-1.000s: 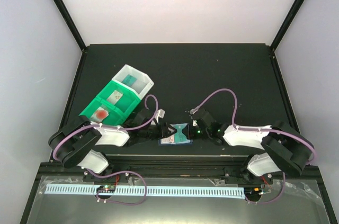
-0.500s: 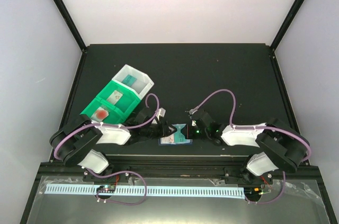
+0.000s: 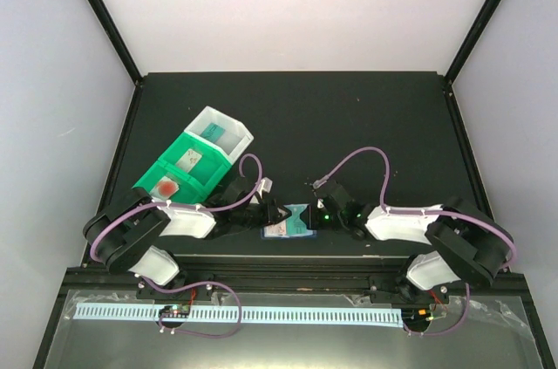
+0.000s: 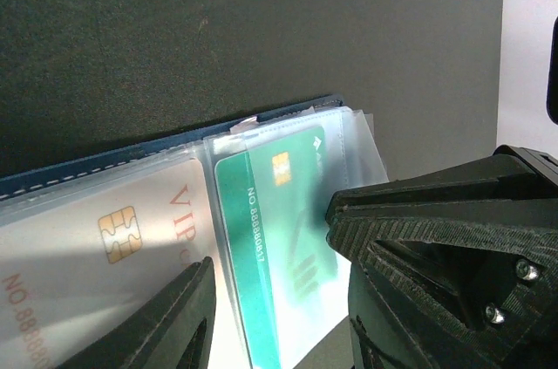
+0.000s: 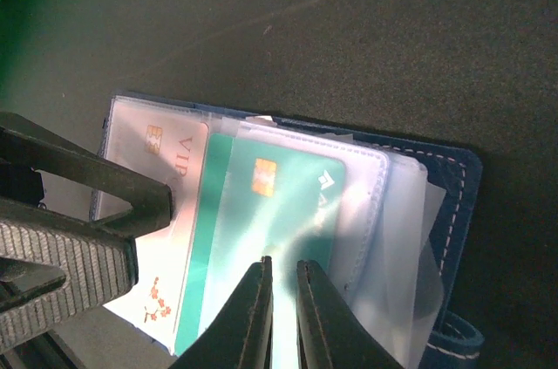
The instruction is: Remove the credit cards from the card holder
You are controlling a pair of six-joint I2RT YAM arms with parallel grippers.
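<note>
— Where's the card holder [image 5: 458, 199]?
— Lying open at the counter's [image 3: 349, 125] near edge, between the two arms. From above they hide most of it.
— Left tool [image 4: 268, 240]?
— Released. Its fingers are spread either side of the green card [image 5: 288, 203], one of them over the pale card [image 4: 113, 247]. Both cards sit in clear sleeves.
— Right tool [image 5: 282, 266]?
— Clenched to a slit at the green card's near edge. Glare washes that edge out, so I cannot tell whether card or sleeve is caught.
</note>
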